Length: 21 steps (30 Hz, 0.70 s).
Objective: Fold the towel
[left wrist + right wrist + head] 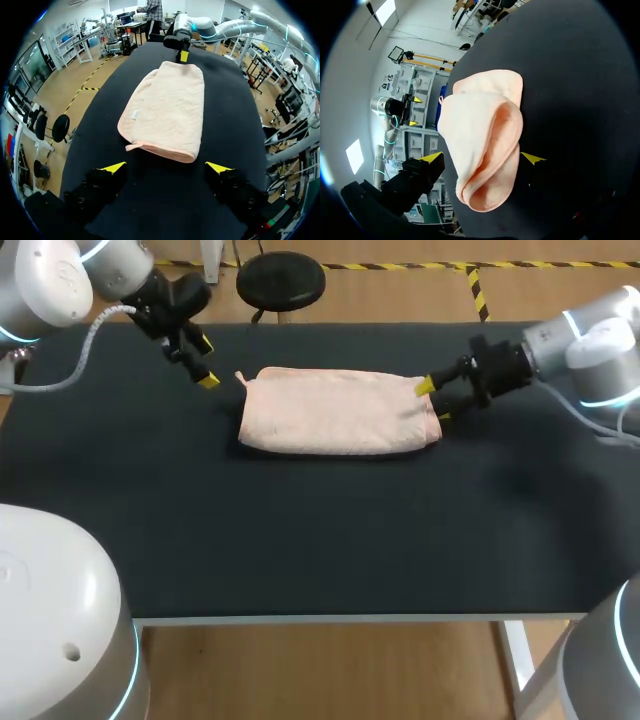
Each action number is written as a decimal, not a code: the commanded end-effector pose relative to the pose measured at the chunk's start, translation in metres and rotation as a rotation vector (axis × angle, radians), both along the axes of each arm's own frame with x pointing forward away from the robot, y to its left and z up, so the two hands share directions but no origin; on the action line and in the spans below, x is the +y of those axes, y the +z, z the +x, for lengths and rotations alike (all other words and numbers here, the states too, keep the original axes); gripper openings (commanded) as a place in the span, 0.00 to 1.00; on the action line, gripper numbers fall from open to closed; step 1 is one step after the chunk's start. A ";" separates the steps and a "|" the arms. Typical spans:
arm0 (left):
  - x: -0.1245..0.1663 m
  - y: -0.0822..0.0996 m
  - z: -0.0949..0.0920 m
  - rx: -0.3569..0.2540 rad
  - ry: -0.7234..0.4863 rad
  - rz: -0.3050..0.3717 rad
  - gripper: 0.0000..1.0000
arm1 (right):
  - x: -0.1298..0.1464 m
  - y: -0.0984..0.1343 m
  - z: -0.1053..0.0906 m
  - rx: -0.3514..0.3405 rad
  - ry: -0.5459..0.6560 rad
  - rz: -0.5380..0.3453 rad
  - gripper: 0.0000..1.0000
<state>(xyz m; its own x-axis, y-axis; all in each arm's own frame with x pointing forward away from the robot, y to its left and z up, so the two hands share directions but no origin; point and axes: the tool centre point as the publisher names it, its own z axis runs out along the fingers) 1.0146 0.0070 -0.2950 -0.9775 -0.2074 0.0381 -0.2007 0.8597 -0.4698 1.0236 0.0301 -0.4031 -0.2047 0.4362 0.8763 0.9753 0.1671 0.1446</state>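
Note:
A pink towel [338, 412] lies folded into a thick oblong on the black table, at the far middle. My left gripper [203, 362] hangs open just off the towel's left end, touching nothing. In its own wrist view the towel [165, 110] lies ahead of the open left gripper [166, 167], with a small tag at the near corner. My right gripper [433, 401] is open at the towel's right end. In the right wrist view the layered end of the towel [485, 135] sits between the spread fingers of the right gripper [482, 158].
The black tabletop [300, 540] reaches from the towel to the front edge [330, 618]. From the left wrist the right gripper [182, 50] shows at the towel's far end. From the right wrist the left gripper [414, 111] shows beyond the towel.

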 end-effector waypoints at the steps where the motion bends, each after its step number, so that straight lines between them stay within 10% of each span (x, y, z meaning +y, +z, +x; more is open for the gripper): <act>1: 0.000 -0.001 0.000 -0.002 -0.001 -0.004 1.00 | 0.007 -0.004 0.006 0.006 0.014 0.015 1.00; 16: 0.000 -0.001 0.000 -0.002 -0.001 -0.004 1.00 | 0.027 -0.008 0.003 0.019 0.013 -0.001 1.00; 17: 0.000 -0.001 0.000 -0.002 -0.001 -0.004 1.00 | 0.026 -0.008 0.005 0.023 0.001 -0.017 0.79; 18: 0.000 -0.001 0.000 -0.002 -0.001 -0.004 1.00 | 0.024 -0.008 0.006 0.033 -0.017 -0.028 0.26; 19: 0.000 -0.001 0.000 -0.002 -0.001 -0.004 1.00 | 0.023 -0.007 0.008 0.038 -0.035 -0.038 0.00; 21: 0.000 -0.001 0.000 -0.002 -0.001 -0.004 1.00 | 0.022 -0.004 0.010 0.049 -0.061 -0.055 0.00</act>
